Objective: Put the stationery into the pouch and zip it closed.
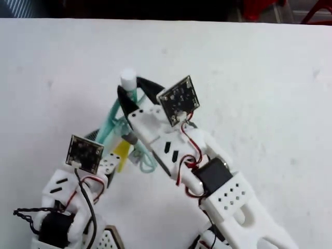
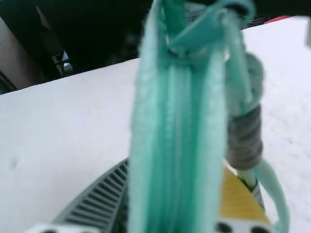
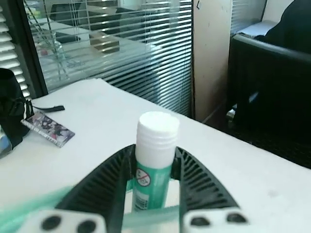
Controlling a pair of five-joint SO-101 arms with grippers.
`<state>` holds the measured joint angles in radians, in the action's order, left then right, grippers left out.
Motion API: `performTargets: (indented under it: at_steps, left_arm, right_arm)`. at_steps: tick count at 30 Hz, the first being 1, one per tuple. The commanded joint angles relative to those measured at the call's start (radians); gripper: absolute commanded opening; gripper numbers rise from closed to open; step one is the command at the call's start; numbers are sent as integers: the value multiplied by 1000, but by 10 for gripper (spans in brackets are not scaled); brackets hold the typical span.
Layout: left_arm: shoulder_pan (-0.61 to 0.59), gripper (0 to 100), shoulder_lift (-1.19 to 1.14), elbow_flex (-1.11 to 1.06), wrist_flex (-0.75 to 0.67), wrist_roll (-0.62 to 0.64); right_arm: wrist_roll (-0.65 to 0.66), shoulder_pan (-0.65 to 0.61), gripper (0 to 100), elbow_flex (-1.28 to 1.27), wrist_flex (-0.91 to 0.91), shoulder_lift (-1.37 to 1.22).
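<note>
- Teal mesh makes up the pouch point(image 2: 180, 145), which stands on edge right in front of the left wrist camera. From above, the pouch point(image 1: 110, 123) stretches between the two arms over the white desk point(image 1: 259, 78).
- We find the left tool point(image 2: 176, 194) clamped on the lower part of the pouch. A grey ribbed finger point(image 2: 104, 196) is on one side of the fabric and a yellow part point(image 2: 238, 201) on the other.
- We see the right tool point(image 3: 154, 154) grasping a glue stick point(image 3: 154, 170) upright. Its black ribbed fingers point(image 3: 104, 187) press against both sides of the green body, and the white cap point(image 3: 157, 127) stands clear above them.
- In the high view the glue stick point(image 1: 127, 81) sits at the far end of the pouch, touching its rim or just beside it. We cannot tell whether its lower end is inside.
- On the stick's label point(image 3: 143, 187) we make out a red circle with a bar through it and fine dark print below. None of the print is legible to us.
- A grey cylinder point(image 2: 244, 141) hangs against the side of the pouch, and we cannot tell what it is.
- Farther off on the desk lies a card point(image 3: 48, 128) with a coloured picture. Any writing on it is too small for us to read.
</note>
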<state>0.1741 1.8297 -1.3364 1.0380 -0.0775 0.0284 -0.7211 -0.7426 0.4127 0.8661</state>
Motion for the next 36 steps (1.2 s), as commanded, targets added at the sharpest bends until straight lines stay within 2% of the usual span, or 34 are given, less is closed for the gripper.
performTargets:
  at_steps: [1, 3, 5, 12, 18, 22, 25, 30, 36]
  left_arm:
    - [-8, 203, -1, 49, 2, 11]
    - [-8, 203, -1, 48, 2, 11]
    - [-8, 203, -1, 48, 2, 11]
    - [-8, 203, -1, 48, 3, 11]
    - [-8, 203, -1, 48, 3, 9]
    - [-8, 203, -1, 48, 3, 9]
    - [-8, 203, -1, 48, 3, 9]
    - [-8, 203, -1, 48, 3, 9]
    - [-8, 203, -1, 48, 3, 6]
  right_arm:
    - [0, -2, 155, 69, 114, 28]
    - [2, -2, 247, 126, 185, 27]
    - [41, -4, 275, 192, 245, 28]
    - [77, -16, 156, 373, 467, 28]
    - [78, -33, 149, 381, 647, 28]
    - [78, -47, 149, 381, 680, 28]
    - [80, -119, 149, 379, 707, 28]
    - [172, -216, 147, 365, 745, 67]
    - [239, -228, 145, 235, 707, 203]
